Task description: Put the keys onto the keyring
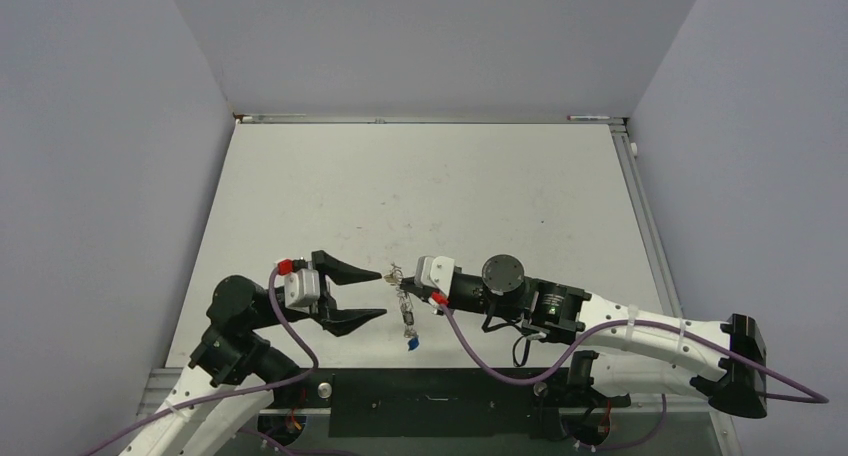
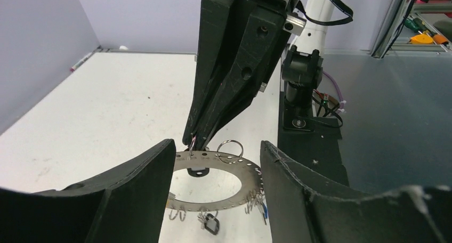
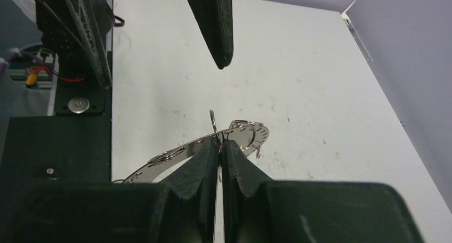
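Observation:
The keyring (image 2: 234, 185), a flat silvery ring with small wire loops on its rim, is held tilted well above the table. My right gripper (image 3: 220, 143) is shut on its rim beside an upright wire loop (image 3: 212, 121). Keys hang from the ring: one with a black tag (image 2: 211, 223), one with a blue tag (image 2: 265, 213). My left gripper (image 2: 217, 145) is open, its two fingers just short of the ring without touching it. From above, the keyring (image 1: 406, 311) shows edge-on between the left gripper (image 1: 380, 294) and the right gripper (image 1: 398, 276), the blue tag (image 1: 412, 344) at its near end.
The white table (image 1: 450, 186) is walled on three sides. A black base plate (image 1: 430, 401) runs along the near edge between the arm mounts. Pens lie at the far edge (image 1: 270, 118).

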Tool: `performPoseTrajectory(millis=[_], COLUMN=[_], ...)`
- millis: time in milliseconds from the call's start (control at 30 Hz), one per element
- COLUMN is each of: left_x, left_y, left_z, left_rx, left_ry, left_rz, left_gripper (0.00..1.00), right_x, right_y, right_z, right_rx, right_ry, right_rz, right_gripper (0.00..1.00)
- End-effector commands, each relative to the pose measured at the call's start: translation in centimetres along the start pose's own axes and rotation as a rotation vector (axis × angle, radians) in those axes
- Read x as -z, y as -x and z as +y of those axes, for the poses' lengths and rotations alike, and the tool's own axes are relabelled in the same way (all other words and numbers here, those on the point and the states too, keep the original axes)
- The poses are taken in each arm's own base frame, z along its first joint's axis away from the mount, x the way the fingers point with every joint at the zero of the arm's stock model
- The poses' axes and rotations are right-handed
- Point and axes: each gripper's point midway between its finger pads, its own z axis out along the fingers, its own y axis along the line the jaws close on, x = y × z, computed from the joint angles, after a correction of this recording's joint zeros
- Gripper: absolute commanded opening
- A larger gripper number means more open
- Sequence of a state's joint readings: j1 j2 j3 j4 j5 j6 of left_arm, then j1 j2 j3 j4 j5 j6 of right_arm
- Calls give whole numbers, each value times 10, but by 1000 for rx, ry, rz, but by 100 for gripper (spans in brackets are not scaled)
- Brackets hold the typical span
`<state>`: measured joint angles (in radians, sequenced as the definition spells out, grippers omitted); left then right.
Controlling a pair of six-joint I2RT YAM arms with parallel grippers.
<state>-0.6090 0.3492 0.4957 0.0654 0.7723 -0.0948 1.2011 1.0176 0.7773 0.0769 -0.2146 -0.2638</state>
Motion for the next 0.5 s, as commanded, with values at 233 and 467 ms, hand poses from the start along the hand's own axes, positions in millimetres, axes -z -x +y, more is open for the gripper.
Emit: performPoseTrajectory(millis=[233, 467], left_x=[-4, -16], left_y=[-3, -29], left_z=[3, 8], left_rx=[26, -24], left_ry=[-24, -37], left_rz=[311, 445], left_gripper=[50, 44], right_x=[17, 15], right_y=[17, 8], right_z=[-21, -19], right_rx=[143, 161], right_ry=[-114, -123], right_rz=[98, 166], right_gripper=[5, 5])
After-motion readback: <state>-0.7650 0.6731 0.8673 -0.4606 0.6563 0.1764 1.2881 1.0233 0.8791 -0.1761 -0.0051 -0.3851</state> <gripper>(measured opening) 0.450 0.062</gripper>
